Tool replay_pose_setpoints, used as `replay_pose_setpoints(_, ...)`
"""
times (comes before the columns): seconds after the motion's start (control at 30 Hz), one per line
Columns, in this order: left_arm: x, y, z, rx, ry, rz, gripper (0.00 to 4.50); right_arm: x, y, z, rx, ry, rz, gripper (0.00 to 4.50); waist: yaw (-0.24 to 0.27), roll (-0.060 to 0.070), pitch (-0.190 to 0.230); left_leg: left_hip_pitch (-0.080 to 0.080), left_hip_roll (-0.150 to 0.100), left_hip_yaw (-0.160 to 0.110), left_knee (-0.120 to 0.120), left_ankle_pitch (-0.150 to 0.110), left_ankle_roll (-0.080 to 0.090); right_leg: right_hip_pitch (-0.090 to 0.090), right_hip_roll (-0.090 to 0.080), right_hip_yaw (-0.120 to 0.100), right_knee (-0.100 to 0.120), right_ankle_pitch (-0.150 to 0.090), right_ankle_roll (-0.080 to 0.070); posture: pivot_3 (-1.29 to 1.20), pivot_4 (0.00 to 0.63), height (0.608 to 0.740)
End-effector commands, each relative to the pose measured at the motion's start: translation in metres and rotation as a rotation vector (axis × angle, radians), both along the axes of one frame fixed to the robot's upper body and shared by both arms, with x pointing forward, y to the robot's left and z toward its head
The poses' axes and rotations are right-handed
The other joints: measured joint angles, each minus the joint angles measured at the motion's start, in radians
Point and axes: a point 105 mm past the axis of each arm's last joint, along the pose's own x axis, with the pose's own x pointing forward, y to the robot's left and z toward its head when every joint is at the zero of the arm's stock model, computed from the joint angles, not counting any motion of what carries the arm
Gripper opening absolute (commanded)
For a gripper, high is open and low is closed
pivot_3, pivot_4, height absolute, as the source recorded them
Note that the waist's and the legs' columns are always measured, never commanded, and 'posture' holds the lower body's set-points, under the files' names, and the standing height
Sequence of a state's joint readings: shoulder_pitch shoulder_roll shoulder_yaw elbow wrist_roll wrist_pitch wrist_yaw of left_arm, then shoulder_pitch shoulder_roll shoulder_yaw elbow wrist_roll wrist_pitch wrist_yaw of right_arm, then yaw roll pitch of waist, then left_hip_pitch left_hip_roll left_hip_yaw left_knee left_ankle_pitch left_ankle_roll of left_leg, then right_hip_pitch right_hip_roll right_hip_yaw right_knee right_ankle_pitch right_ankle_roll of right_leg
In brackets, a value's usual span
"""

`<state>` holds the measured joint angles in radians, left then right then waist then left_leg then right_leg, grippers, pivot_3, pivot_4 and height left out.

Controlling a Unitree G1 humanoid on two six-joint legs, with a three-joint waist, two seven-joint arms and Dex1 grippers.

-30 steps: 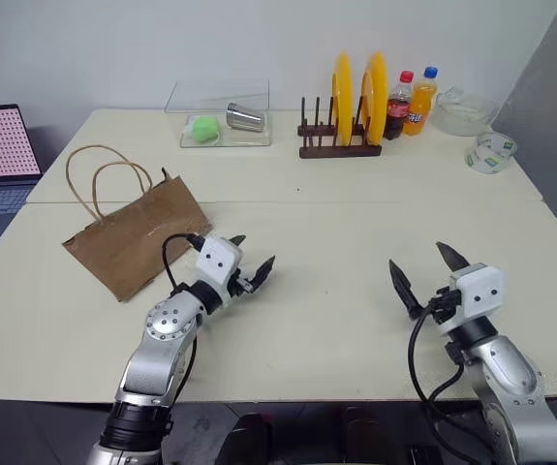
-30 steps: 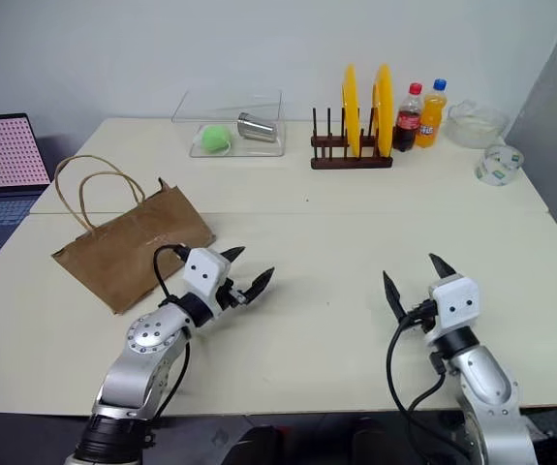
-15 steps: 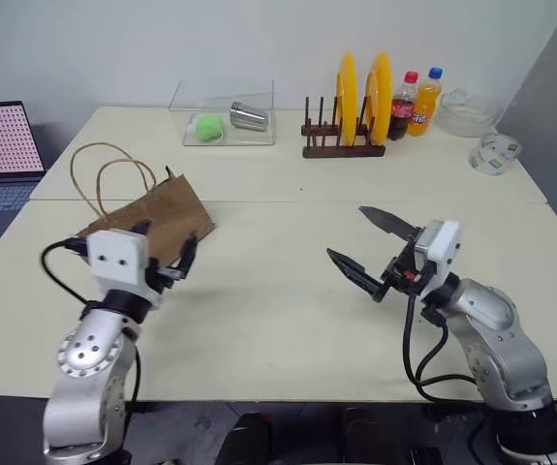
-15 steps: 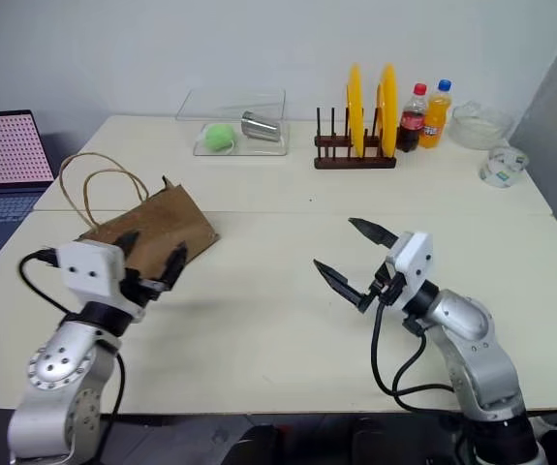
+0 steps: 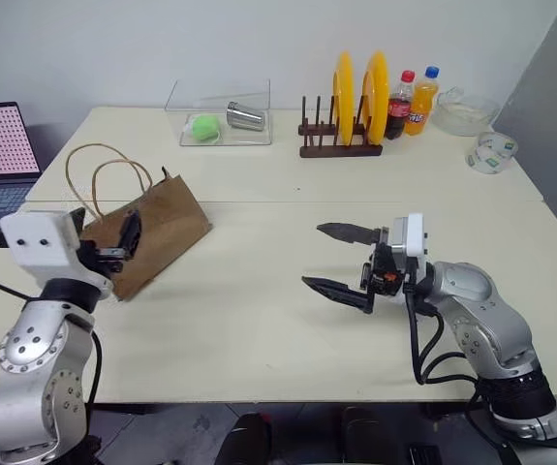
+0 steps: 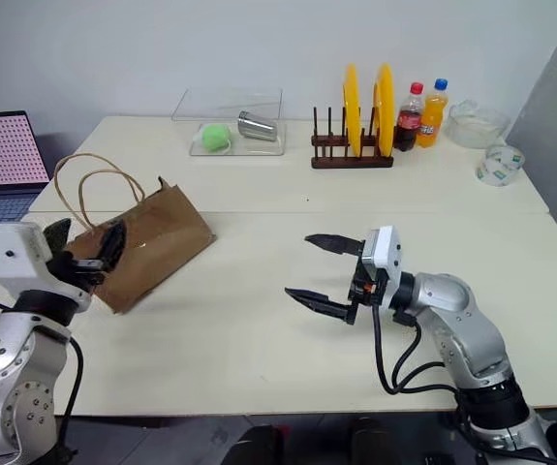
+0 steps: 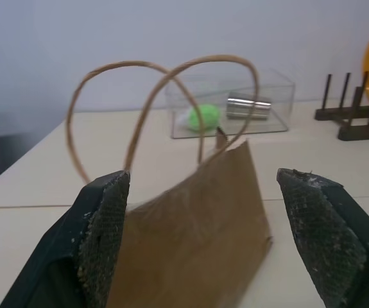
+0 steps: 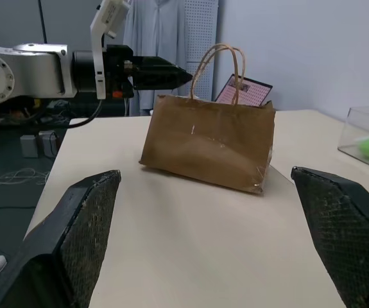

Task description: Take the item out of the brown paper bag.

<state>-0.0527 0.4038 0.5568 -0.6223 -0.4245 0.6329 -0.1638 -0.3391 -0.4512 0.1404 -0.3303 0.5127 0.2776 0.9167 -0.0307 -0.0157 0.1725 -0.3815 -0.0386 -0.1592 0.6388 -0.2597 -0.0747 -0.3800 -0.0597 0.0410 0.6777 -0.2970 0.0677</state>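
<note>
Bag position first: in the left eye view we find it lying on its side at the table's left portion, long axis running from its near-left end up and away to the right, the mouth along its far-left edge, where the two handles loop toward the far left. The left gripper sits at the bag's near-left end, just beside or over it; contact cannot be confirmed. The right gripper hangs over mid-table, well apart from the bag and aimed at it, so the left arm is plainly the nearer. In the right eye view we note the same layout; the right gripper's fingers stand spread wide with nothing between them, and the left gripper's dark fingers are parted over the bag's end. In the left wrist view the bag lies directly ahead between the two spread fingers, handles arching beyond, nothing gripped. In the right wrist view the bag stands broadside across the table ahead, left gripper at its upper corner near the handles, own fingers released and empty. We judge the item not yet out; the bag's contents cannot be seen. The coming move turns on reaching the mouth, which is close by the left gripper.
</note>
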Motion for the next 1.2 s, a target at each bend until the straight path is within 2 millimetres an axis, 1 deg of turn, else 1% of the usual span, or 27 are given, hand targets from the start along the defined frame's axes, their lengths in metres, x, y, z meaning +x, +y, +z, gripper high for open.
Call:
replay_pose_setpoints(0.03,-0.003,0.015,0.017,0.012,-0.048,0.044,3.86,-0.004,0.003,0.01,0.012,-0.053,0.021,4.5,0.0,0.0,0.0,0.0,0.0,0.0,0.0,0.0,0.0,0.0,0.0,0.0,0.0,0.0,0.0,0.0,0.15,0.74)
replay_pose_setpoints(0.13,0.006,0.02,0.017,0.039,-0.011,0.014,3.86,-0.003,0.004,0.011,0.013,-0.061,0.019,4.5,0.0,0.0,0.0,0.0,0.0,0.0,0.0,0.0,0.0,0.0,0.0,0.0,0.0,0.0,0.0,0.0,0.15,0.74)
replay_pose_setpoints(0.27,0.019,0.036,0.014,0.003,0.036,0.025,3.86,-0.003,0.006,0.013,0.015,-0.076,0.02,4.5,-0.001,0.0,0.0,0.0,0.0,0.0,0.0,0.0,0.0,0.0,0.0,0.0,0.0,0.0,0.0,0.0,0.15,0.74)
replay_pose_setpoints(0.37,0.028,0.041,0.014,-0.007,0.055,0.019,3.86,-0.004,0.008,0.016,0.016,-0.086,0.023,4.5,-0.002,0.0,0.0,0.0,0.0,0.0,0.0,0.0,0.0,-0.001,0.0,0.0,0.0,0.0,0.0,0.0,0.15,0.74)
replay_pose_setpoints(0.53,0.034,0.047,0.019,0.001,0.051,0.026,3.86,-0.004,0.008,0.019,0.015,-0.099,0.022,4.5,-0.001,0.0,0.0,0.0,0.0,0.0,0.0,0.0,0.0,-0.002,0.0,0.0,0.0,0.0,0.0,0.0,0.15,0.74)
replay_pose_setpoints(0.63,0.036,0.057,0.02,0.002,0.061,0.048,3.86,-0.004,0.007,0.019,0.012,-0.103,0.018,4.5,-0.002,0.0,0.0,0.0,0.0,0.0,-0.001,0.0,0.0,-0.002,0.0,0.0,0.0,0.0,0.0,0.0,0.15,0.74)
replay_pose_setpoints(0.7,0.041,0.061,0.021,-0.004,0.072,0.048,3.86,-0.005,0.008,0.02,0.011,-0.105,0.019,4.5,-0.001,0.0,0.0,0.0,0.0,0.0,-0.001,0.0,0.0,-0.003,0.0,0.0,0.001,0.0,0.0,0.0,0.15,0.74)
replay_pose_setpoints(0.93,0.064,0.063,0.028,-0.001,0.104,-0.014,3.86,-0.007,0.011,0.026,0.012,-0.122,0.035,4.5,-0.001,0.0,0.0,-0.001,0.0,0.0,-0.001,0.0,0.0,-0.004,0.0,0.001,0.001,0.0,0.0,0.0,0.15,0.74)
replay_pose_setpoints(1.13,0.077,0.062,0.03,0.013,0.136,-0.065,3.86,-0.009,0.011,0.029,0.009,-0.13,0.038,4.5,-0.003,0.0,0.0,-0.002,0.0,0.0,-0.003,0.0,-0.001,-0.006,0.0,0.001,0.001,0.0,0.0,0.0,0.15,0.74)
replay_pose_setpoints(1.2,0.081,0.064,0.036,0.011,0.125,-0.069,3.86,-0.009,0.011,0.029,0.007,-0.13,0.036,4.5,-0.002,0.0,0.0,-0.002,0.0,0.0,-0.003,0.0,-0.001,-0.007,0.0,0.001,0.001,0.0,0.0,0.0,0.15,0.74)
